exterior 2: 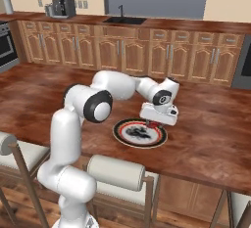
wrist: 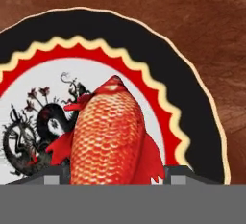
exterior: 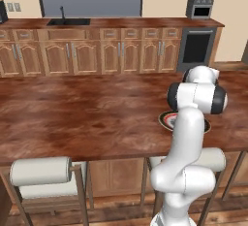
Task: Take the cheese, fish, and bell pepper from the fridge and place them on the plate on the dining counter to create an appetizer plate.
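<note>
Behind gripper [exterior 2: 156,123], plate [exterior 2: 128,135] rim hidden.

I am seeing the fish [wrist: 108,136], red-orange and scaly, pointing lengthwise over the plate [wrist: 192,103], whose dark rim is ringing a red-and-white patterned centre. It seems to be sitting between my tool's tips. The plate is resting flat on the glossy reddish-brown counter [exterior 2: 206,139].

Glossy wooden dining counter [wrist: 206,21]; scaly fish [wrist: 108,136]; smooth plate [wrist: 202,122].
</note>
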You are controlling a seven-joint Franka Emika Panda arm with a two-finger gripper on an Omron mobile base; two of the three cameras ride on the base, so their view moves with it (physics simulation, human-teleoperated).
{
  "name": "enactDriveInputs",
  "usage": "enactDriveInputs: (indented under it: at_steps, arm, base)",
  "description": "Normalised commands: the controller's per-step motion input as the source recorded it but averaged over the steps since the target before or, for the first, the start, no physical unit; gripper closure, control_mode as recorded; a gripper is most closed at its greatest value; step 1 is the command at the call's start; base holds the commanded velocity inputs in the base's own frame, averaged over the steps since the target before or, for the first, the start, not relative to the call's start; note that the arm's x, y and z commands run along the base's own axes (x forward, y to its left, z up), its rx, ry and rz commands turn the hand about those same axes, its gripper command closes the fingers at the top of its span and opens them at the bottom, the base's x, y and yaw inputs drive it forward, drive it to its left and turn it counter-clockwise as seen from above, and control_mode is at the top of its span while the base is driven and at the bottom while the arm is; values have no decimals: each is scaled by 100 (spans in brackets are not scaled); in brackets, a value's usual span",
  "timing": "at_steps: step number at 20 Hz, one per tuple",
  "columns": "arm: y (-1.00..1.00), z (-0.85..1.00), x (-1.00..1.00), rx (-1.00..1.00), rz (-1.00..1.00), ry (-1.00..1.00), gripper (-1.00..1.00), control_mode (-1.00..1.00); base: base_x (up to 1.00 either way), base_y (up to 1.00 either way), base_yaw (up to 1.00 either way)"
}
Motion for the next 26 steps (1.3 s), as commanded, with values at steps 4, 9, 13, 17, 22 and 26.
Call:
enactDriveInputs:
  at_steps: [4, 9, 13, 17, 22, 26]
  arm:
    - [49, -8, -22, -9, -3, -22, -100, -100]
    - [38, 6, -5, -4, -6, -6, -100, -100]
    - [-8, 51, -24, 0, -3, 3, -100, -100]
    - [-28, 56, -27, 0, -2, 9, -100, -100]
    - [-15, 41, -19, 0, -1, 6, -100, -100]
    - [0, 19, 0, 0, 0, 0, -100, -100]
  base:
    - [0, 0, 0]
    - [0, 0, 0]
    - [0, 0, 0]
    - [0, 0, 0]
    - [0, 0, 0]
    - [0, 0, 0]
